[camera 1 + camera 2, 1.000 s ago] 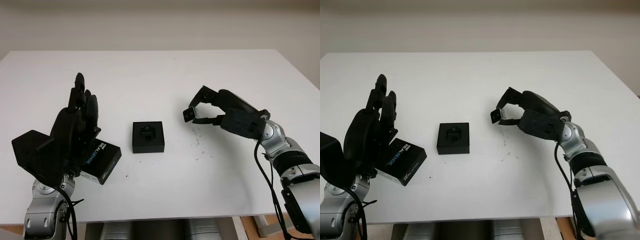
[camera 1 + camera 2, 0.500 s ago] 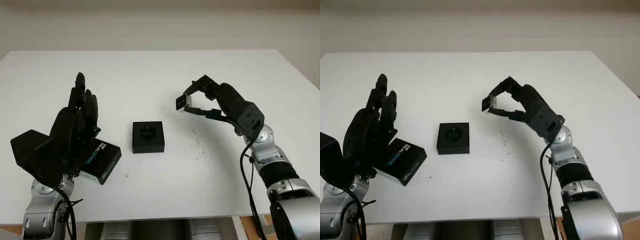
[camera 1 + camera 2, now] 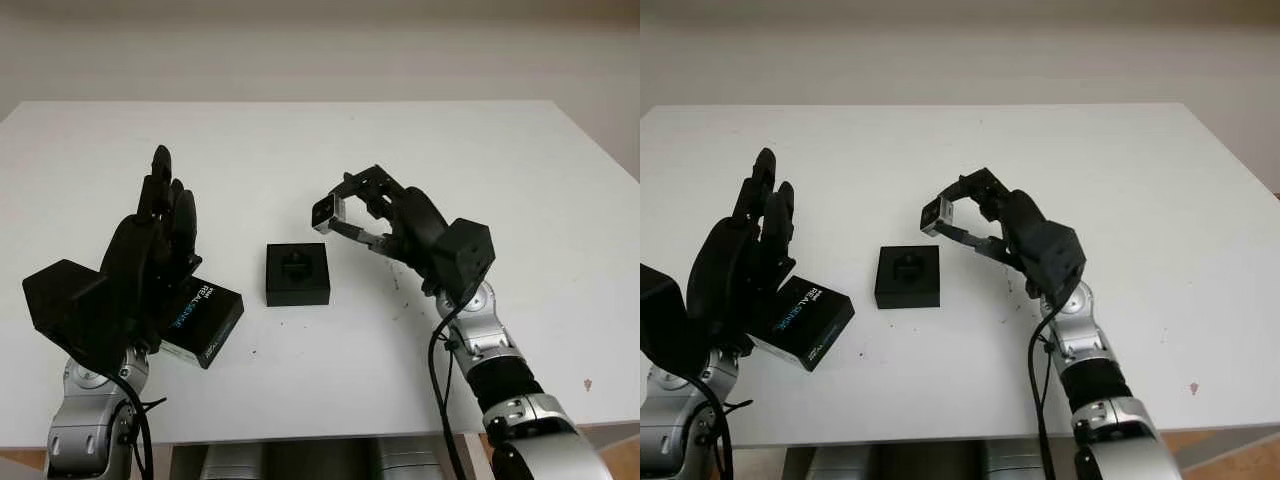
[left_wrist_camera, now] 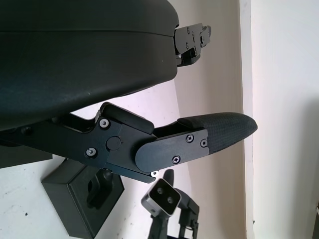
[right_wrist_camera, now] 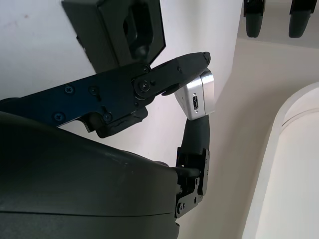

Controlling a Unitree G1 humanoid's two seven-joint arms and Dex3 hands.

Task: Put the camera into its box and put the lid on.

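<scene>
On the white table [image 3: 300, 150] the right hand [image 3: 365, 210] hangs above the surface just to the 2 o'clock side of the open box, its fingers [image 5: 164, 74] pinched around a small silver camera [image 3: 324, 214]. The camera is lifted clear of the tabletop, up and to the right of the box [image 3: 297, 273], at about 1 o'clock from it and not yet over the recess. In the right wrist view the camera's [image 5: 200, 97] metal side faces out with a small slot-shaped port in it, one fingertip pressing on its upper edge and another finger [image 5: 197, 137] backing it from below. In the left wrist view the camera's dark front with two round lenses [image 4: 162, 196] is turned toward the left hand. The box is a square black tray, sitting near the table's centre, with a moulded black insert that has a round hollow in its middle. At 8 o'clock from the box, only a small gap from it, the lid [image 3: 203, 318] lies flat on the table, black, with white lettering that reads "REALSENSE" along its top, partly hidden behind the left hand. The left hand [image 3: 155, 250] is open, raised above the table just over the lid's near-left end, holding nothing, fingers pointing toward 12 o'clock.
</scene>
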